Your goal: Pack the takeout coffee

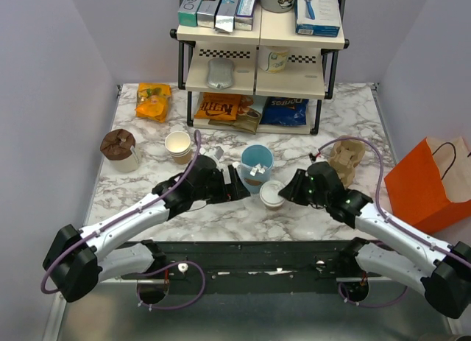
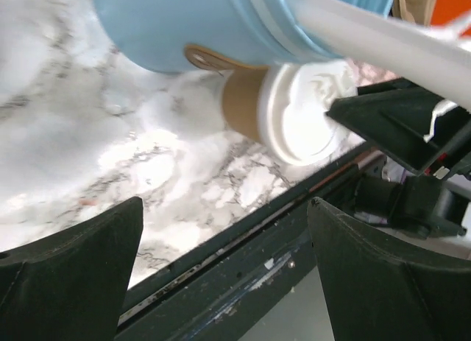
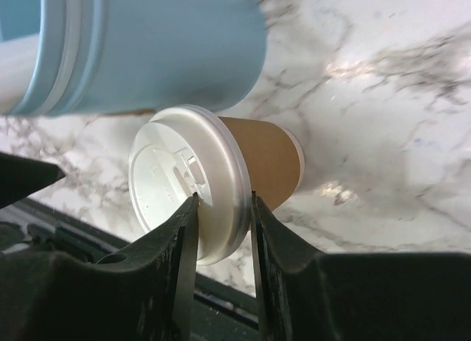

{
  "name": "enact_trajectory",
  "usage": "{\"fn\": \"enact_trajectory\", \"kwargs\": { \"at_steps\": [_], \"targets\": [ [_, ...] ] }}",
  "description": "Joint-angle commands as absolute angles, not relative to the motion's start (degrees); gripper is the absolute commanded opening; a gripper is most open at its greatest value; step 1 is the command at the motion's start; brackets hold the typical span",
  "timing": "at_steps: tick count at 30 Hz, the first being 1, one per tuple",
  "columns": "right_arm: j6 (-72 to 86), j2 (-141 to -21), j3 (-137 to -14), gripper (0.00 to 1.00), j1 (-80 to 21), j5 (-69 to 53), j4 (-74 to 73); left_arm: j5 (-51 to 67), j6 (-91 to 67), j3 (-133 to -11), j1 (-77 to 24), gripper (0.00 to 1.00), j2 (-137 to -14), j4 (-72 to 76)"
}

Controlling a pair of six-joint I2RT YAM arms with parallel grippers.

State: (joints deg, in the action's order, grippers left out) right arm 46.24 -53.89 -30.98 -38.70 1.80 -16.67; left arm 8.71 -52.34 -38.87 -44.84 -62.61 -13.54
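The takeout coffee (image 1: 271, 195), a small tan paper cup with a white lid, stands upright on the marble table just in front of the taller light-blue cup (image 1: 257, 163). My right gripper (image 1: 288, 191) reaches in from the right. In the right wrist view its fingers pinch the rim of the white lid of the takeout coffee (image 3: 268, 160), one on top of the lid and one just under the rim, so my right gripper (image 3: 222, 208) is shut on it. My left gripper (image 1: 239, 185) sits to the cup's left, open and holding nothing. In the left wrist view the takeout coffee (image 2: 294, 113) lies beyond my left gripper (image 2: 224, 205).
The light-blue cup (image 3: 147, 46) nearly touches the coffee. An orange paper bag (image 1: 427, 183) stands at the right edge, with a cardboard cup carrier (image 1: 346, 158) beside it. An open paper cup (image 1: 178, 146) and a brown-topped cup (image 1: 120, 149) sit at the left. A shelf rack (image 1: 261, 61) stands at the back.
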Motion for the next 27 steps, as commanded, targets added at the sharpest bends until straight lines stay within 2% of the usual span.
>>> {"fn": "enact_trajectory", "kwargs": {
  "at_steps": [1, 5, 9, 20, 23, 27],
  "targets": [
    [42.72, -53.7, -29.71, 0.38, -34.2, 6.23, -18.9, 6.23, -52.47, -40.08, -38.09, 0.99, -59.59, -18.46],
    [41.31, -54.84, -29.62, 0.38, -29.02, 6.24, -15.48, 9.05, -51.6, -40.34, -33.93, 0.99, -57.49, -17.31],
    [38.95, -58.0, -31.55, 0.38, -23.48, 4.57, -11.96, 10.37, -48.87, -41.92, -33.92, 0.99, -55.99, -18.2],
    [34.02, -75.3, -43.5, 0.42, -14.42, 4.22, -5.89, 8.97, -48.95, -43.85, -33.84, 0.99, -58.7, -16.88],
    [32.96, -78.3, -46.75, 0.48, -14.06, 4.83, -5.71, 8.79, -47.55, -46.05, -33.84, 0.99, -60.2, -17.32],
    [32.78, -81.12, -48.78, 0.66, -13.54, 7.11, -5.71, 10.19, -48.94, -43.78, -34.01, 0.99, -60.03, -13.56]
  ]
}}
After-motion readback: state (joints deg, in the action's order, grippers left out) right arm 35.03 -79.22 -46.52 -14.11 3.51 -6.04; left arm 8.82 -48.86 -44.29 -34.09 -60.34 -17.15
